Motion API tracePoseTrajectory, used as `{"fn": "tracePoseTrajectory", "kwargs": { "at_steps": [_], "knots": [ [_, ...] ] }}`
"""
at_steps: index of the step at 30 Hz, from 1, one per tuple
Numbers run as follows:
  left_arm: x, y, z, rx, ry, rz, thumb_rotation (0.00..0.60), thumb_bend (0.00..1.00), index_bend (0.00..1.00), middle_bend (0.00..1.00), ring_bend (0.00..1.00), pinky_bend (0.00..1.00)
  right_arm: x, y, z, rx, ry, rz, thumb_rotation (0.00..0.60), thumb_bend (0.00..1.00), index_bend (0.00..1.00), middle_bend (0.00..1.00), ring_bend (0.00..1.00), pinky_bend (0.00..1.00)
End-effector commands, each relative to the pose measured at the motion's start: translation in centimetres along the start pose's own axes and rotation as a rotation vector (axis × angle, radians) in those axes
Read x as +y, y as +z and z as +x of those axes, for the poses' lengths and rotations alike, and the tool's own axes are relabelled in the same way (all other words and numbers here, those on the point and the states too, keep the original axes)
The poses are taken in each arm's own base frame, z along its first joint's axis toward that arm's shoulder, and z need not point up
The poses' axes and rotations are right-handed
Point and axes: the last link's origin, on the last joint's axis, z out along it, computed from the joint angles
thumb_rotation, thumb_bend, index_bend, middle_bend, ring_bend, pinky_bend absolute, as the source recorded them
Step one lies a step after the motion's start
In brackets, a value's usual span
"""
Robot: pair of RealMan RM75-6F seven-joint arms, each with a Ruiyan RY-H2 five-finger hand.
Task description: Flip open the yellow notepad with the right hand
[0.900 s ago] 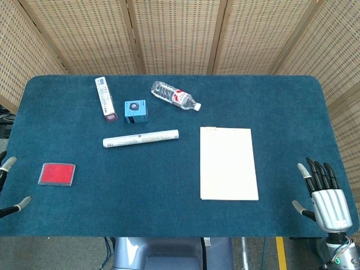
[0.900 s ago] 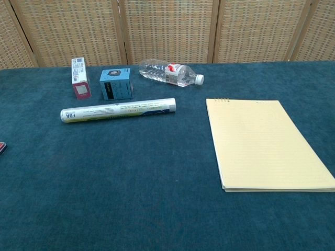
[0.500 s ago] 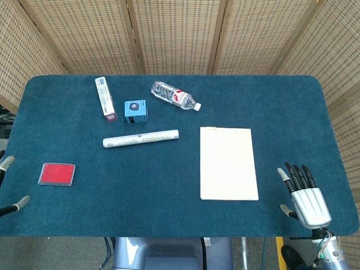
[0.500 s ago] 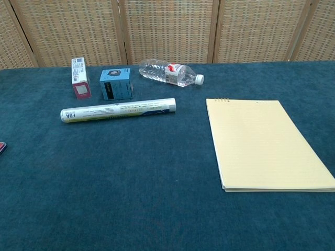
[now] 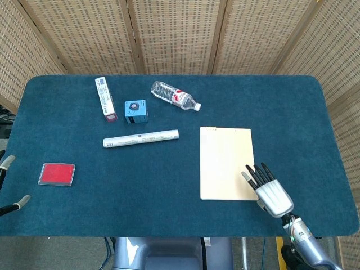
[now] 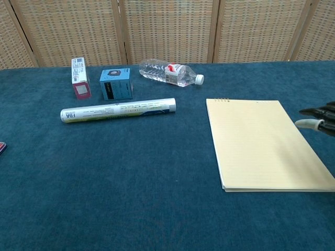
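Note:
The yellow notepad (image 5: 226, 161) (image 6: 261, 141) lies flat and closed on the blue table, right of centre, its bound edge at the far side. My right hand (image 5: 268, 189) hovers over the pad's near right corner, fingers spread and empty. In the chest view only its fingertips (image 6: 319, 116) show at the right edge, above the pad. My left hand (image 5: 8, 185) shows only as two fingertips at the left edge of the head view, apart and holding nothing.
A white tube (image 5: 140, 138) lies left of the pad. Behind it stand a small blue box (image 5: 135, 111), a white and maroon carton (image 5: 104, 98) and a lying water bottle (image 5: 176, 96). A red card (image 5: 57, 174) sits near the front left edge. Wicker screens back the table.
My right hand has moved left and inward from beside the table's right edge to over the notepad's near right corner. The notepad and other objects stayed still.

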Motion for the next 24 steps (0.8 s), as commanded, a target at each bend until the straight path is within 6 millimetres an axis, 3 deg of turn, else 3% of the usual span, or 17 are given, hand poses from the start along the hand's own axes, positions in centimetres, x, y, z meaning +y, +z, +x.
{"fn": "tracePoseTrajectory", "kwargs": {
  "at_steps": [1, 10, 24],
  "knots": [
    [0.0, 0.0, 0.0, -0.002, 0.001, 0.002, 0.600, 0.00, 0.00, 0.00, 0.00, 0.00, -0.5, 0.6, -0.4, -0.010, -0.007, 0.017, 0.600, 0.25, 0.00, 0.00, 0.00, 0.00],
    [0.1, 0.2, -0.2, -0.009, 0.007, 0.006, 0.600, 0.00, 0.00, 0.00, 0.00, 0.00, -1.3, 1.0, -1.2, -0.022, -0.004, 0.060, 0.600, 0.36, 0.00, 0.00, 0.00, 0.00],
    [0.1, 0.1, -0.2, -0.012, 0.007, 0.006, 0.600, 0.00, 0.00, 0.00, 0.00, 0.00, -2.0, 0.5, -2.3, -0.044, 0.006, 0.091, 0.600, 0.36, 0.00, 0.00, 0.00, 0.00]
  ]
}}
